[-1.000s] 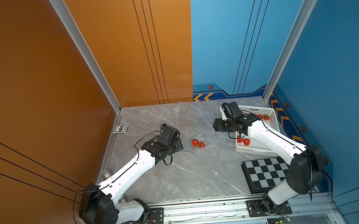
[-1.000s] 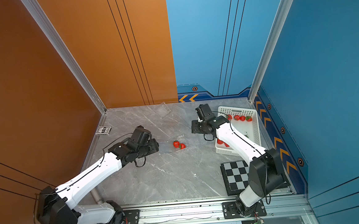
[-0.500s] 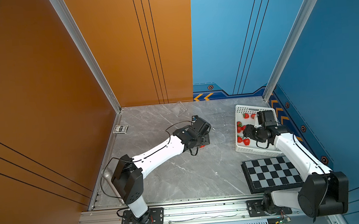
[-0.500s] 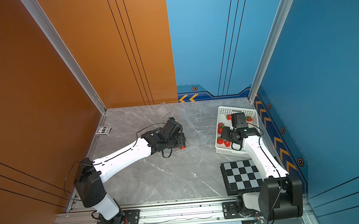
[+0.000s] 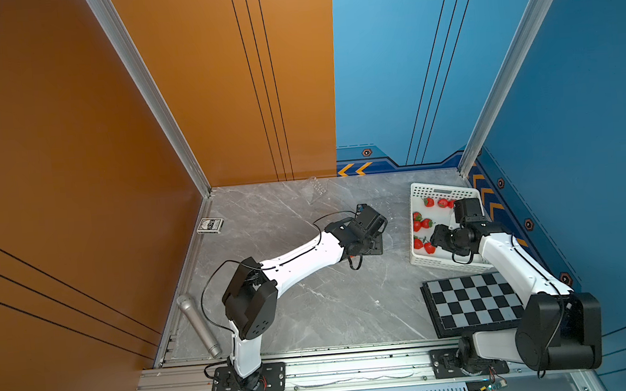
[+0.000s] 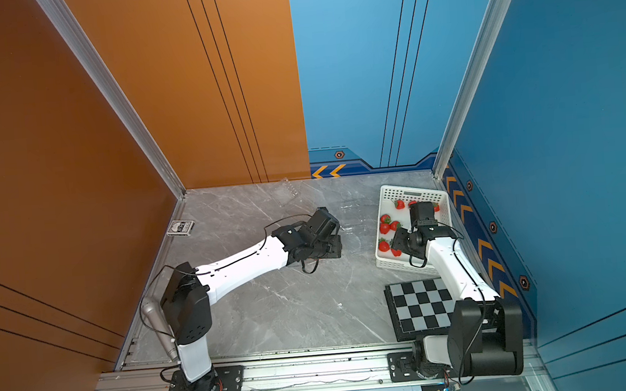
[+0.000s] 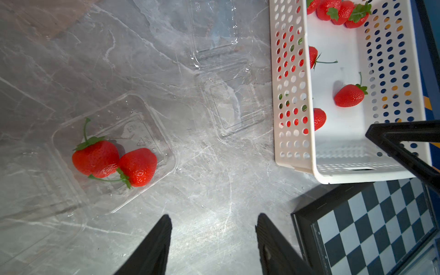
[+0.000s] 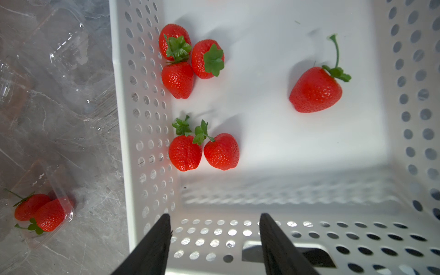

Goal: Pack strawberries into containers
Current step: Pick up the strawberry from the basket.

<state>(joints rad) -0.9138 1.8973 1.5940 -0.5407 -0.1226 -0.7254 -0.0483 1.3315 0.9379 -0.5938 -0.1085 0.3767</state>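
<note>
Near the middle of the grey marble table [image 7: 214, 181], left gripper [image 7: 213, 217] poised over bare stone, fingers [image 7: 157, 242] apart with nothing between them. Close by, an open clear container [image 7: 152, 112] flat on the table, holding two strawberries [image 7: 95, 158] in contact with each other, lid folded out alongside. Between this and the white perforated basket [image 7: 290, 95], a second container [image 7: 235, 104], open and empty, close to the basket wall. Near the back wall, well apart from the rest, a third container [image 5: 316, 189], visible in both top views, contents too faint to judge. Over the basket, above the end wall with the handle slot, right gripper [image 8: 214, 216], fingers likewise apart and empty. On the basket floor in the right wrist view, six more strawberries: a cluster of three and a touching pair, both against the perforated side wall, plus a long-stemmed single one lying apart. Further fruit at the far end of the basket in both top views. Just beside the basket, toward the robot bases, a framed checkerboard [image 5: 472, 302]. Along the table's left edge, a small card box [image 5: 210, 225] and a silver cylinder [image 5: 199, 327], well apart
</note>
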